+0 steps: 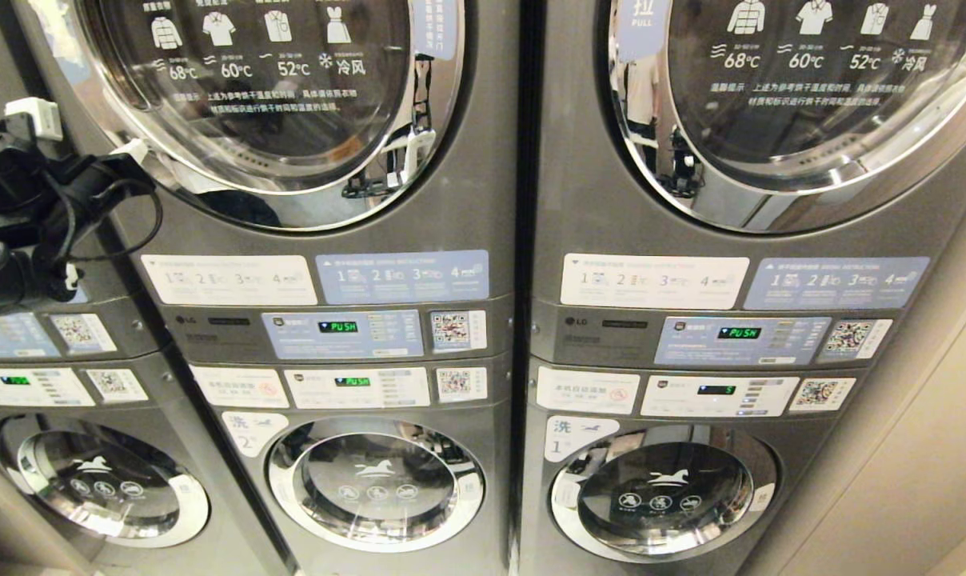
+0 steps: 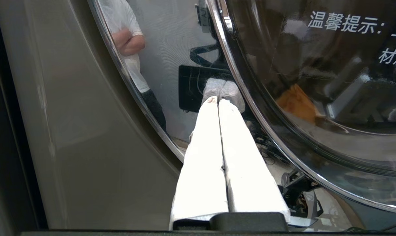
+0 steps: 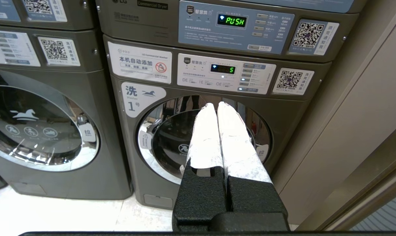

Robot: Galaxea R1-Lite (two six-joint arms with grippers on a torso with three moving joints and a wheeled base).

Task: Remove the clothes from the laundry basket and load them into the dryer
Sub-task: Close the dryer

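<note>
Left pincer [image 2: 218, 101] raised, closed, empty, touching middle dryer door [image 2: 171, 65]; right pincer [image 3: 216, 106] closed, empty, low before right washer [image 3: 171, 137]. Three dryers, three washers.

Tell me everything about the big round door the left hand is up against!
It is the dryer door, round, with a shiny silver ring around dark, curved glass. White Chinese writing and clothes pictures with temperatures are printed on it. It is shut, set in the grey front of the upper machine. The left hand, its white fingers pressed together, has its tips right at the silver ring; real contact cannot be told. The ring mirrors the room and a person in white.
</note>
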